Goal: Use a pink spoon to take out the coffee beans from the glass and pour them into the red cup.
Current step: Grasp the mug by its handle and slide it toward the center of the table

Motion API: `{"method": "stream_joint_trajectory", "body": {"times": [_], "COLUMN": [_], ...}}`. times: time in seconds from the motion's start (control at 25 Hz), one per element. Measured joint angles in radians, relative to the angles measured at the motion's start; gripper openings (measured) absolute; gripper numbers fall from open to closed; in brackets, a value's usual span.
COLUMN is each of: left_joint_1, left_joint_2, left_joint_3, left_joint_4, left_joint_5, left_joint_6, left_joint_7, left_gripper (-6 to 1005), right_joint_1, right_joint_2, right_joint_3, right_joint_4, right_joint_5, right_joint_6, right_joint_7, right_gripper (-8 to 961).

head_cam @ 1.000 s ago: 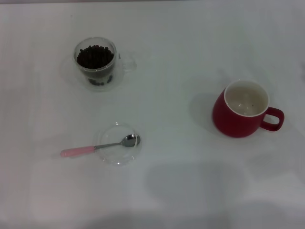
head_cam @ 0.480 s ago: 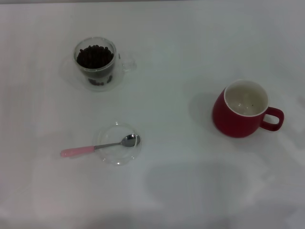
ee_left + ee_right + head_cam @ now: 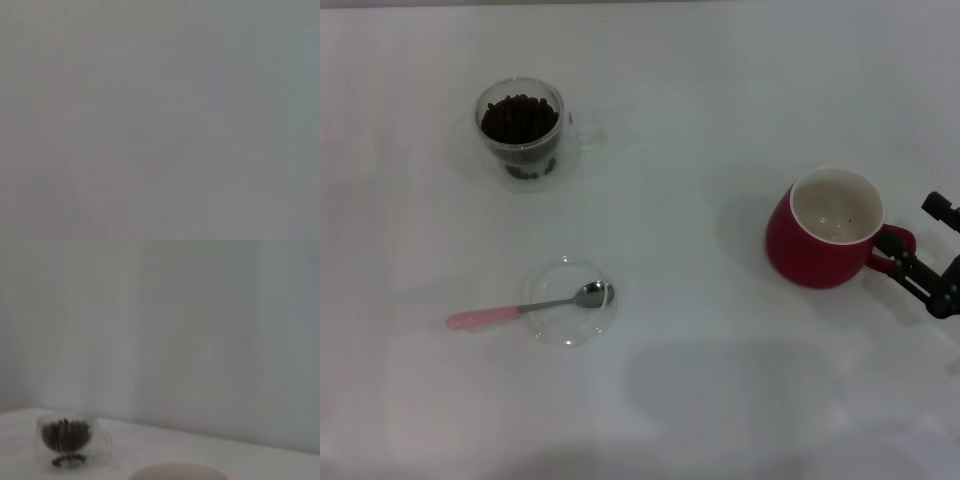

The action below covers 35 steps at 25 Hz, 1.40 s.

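The pink spoon point(image 3: 525, 308) lies on the table with its metal bowl resting in a flat clear glass dish point(image 3: 570, 301) and its pink handle pointing left. The glass point(image 3: 523, 133) with the coffee beans point(image 3: 519, 119) stands at the back left; it also shows in the right wrist view point(image 3: 67, 440). The red cup point(image 3: 830, 230) stands at the right, upright, handle to the right; its cream rim point(image 3: 177, 472) shows in the right wrist view. My right gripper point(image 3: 910, 234) is at the right edge, open, its fingers beside the cup's handle. My left gripper is out of view.
The table point(image 3: 720, 100) is white and bare apart from these things. The left wrist view shows only a plain grey surface. A pale wall point(image 3: 200, 330) stands behind the table in the right wrist view.
My right gripper has come into the head view from the right edge and now sits next to the red cup's handle. The cup, glass and spoon have not moved.
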Motion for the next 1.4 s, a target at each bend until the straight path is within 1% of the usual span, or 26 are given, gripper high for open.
{"method": "stream_joint_trajectory", "body": {"times": [0.12,0.44,0.84,1.0,1.24,1.4], "left_joint_1": [0.003,0.006,-0.001,0.0,0.003,0.003], "left_joint_2": [0.0,-0.002,-0.002,-0.002,-0.002,0.0], "left_joint_3": [0.0,-0.001,-0.001,0.0,0.0,-0.001], "left_joint_4": [0.0,-0.001,-0.007,-0.008,-0.008,-0.007], "left_joint_5": [0.001,-0.003,-0.001,0.0,-0.002,-0.003], "left_joint_6": [0.0,0.001,0.001,0.001,-0.002,-0.007], "left_joint_7": [0.0,0.0,0.0,0.0,0.0,0.0], "left_gripper": [700,700,699,699,699,699], "right_joint_1": [0.001,0.001,0.004,0.006,0.007,0.007], "right_joint_2": [0.0,0.0,0.0,0.0,0.0,0.0], "right_joint_3": [0.002,-0.002,0.008,0.01,0.009,-0.001], "right_joint_4": [-0.001,0.003,-0.022,-0.032,-0.044,-0.061], "right_joint_5": [0.0,0.0,0.011,0.012,0.007,0.002], "right_joint_6": [0.038,0.073,0.196,0.206,0.202,0.198], "right_joint_7": [-0.02,-0.037,-0.064,-0.072,-0.083,-0.106], "right_gripper": [744,742,740,739,654,534]}}
